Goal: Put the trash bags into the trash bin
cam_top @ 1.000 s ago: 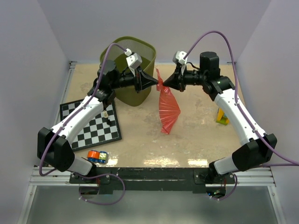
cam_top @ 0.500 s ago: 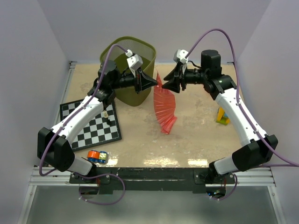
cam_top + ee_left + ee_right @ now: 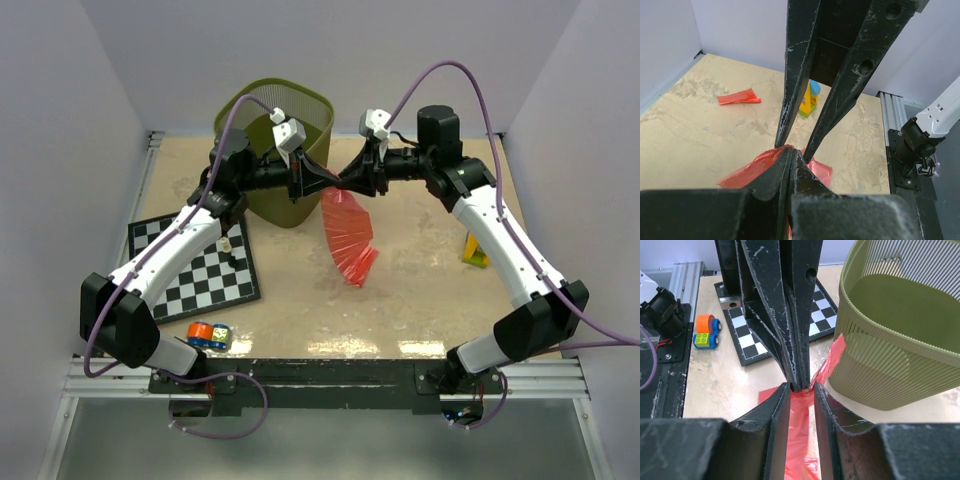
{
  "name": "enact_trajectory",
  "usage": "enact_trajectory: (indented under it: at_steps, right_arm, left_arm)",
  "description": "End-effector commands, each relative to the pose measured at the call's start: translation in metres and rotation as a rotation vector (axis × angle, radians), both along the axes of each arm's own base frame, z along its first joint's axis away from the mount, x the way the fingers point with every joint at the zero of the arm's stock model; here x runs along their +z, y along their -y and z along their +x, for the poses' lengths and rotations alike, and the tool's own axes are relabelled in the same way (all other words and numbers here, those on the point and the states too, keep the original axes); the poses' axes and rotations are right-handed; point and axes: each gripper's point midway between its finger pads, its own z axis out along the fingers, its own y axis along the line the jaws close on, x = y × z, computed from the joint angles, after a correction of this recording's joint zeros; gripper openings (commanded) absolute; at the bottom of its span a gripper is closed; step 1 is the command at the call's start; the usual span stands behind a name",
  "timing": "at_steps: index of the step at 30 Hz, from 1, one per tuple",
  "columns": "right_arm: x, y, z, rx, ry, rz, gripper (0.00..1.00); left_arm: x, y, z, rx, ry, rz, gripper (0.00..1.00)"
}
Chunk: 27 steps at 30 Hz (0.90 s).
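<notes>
A red-pink trash bag [image 3: 348,240] hangs in pleats from my left gripper [image 3: 336,183], and its lower end reaches the table. The left jaws are shut on the bag's top edge [image 3: 747,172], just right of the olive mesh trash bin [image 3: 262,100]. My right gripper [image 3: 346,184] meets the left one tip to tip. Its jaws stand open [image 3: 802,390], straddling the left fingertips with bag film [image 3: 802,440] between them. The bin [image 3: 900,365] is close on the right in the right wrist view. A second, small folded red trash bag [image 3: 739,96] lies flat on the table further off.
A checkerboard [image 3: 195,262] lies at the left. An orange and blue toy car [image 3: 208,335] sits near the front edge. A yellow and blue block stack [image 3: 476,250] stands at the right, under the right arm. White walls close off three sides.
The right gripper let go of the bag's top, opened, and slid left until it straddles the left fingertips. The hanging bag swung a little left with it. The left arm kept still.
</notes>
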Motion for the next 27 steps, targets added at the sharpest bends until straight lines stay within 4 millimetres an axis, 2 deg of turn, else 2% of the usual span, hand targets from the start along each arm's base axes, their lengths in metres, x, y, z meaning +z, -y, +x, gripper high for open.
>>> enact_trajectory:
  at_steps: [1, 3, 8, 10, 15, 22, 27]
  right_arm:
    - [0.015, -0.004, -0.004, 0.037, 0.044, 0.025, 0.27]
    - [0.014, -0.004, -0.005, 0.040, 0.041, 0.024, 0.19]
    - [0.013, -0.004, -0.006, 0.038, 0.036, 0.025, 0.08]
    - [0.012, -0.003, -0.003, 0.017, 0.039, 0.022, 0.00]
    - [0.009, 0.004, 0.006, -0.049, 0.056, -0.006, 0.00]
    - [-0.010, 0.012, 0.020, -0.137, 0.048, -0.057, 0.00]
    - [-0.006, 0.013, 0.021, -0.146, 0.056, -0.051, 0.00]
  left_arm:
    - [0.029, -0.001, -0.015, -0.043, 0.077, -0.049, 0.00]
    - [0.030, -0.001, -0.016, -0.048, 0.080, -0.051, 0.00]
    - [0.030, -0.001, -0.017, -0.046, 0.087, -0.052, 0.00]
    - [0.030, -0.002, -0.017, -0.045, 0.089, -0.051, 0.00]
    - [0.029, -0.004, -0.018, -0.035, 0.097, -0.044, 0.00]
    - [0.029, -0.006, -0.020, -0.029, 0.100, -0.038, 0.00]
    - [0.026, -0.007, -0.020, -0.019, 0.094, -0.029, 0.00]
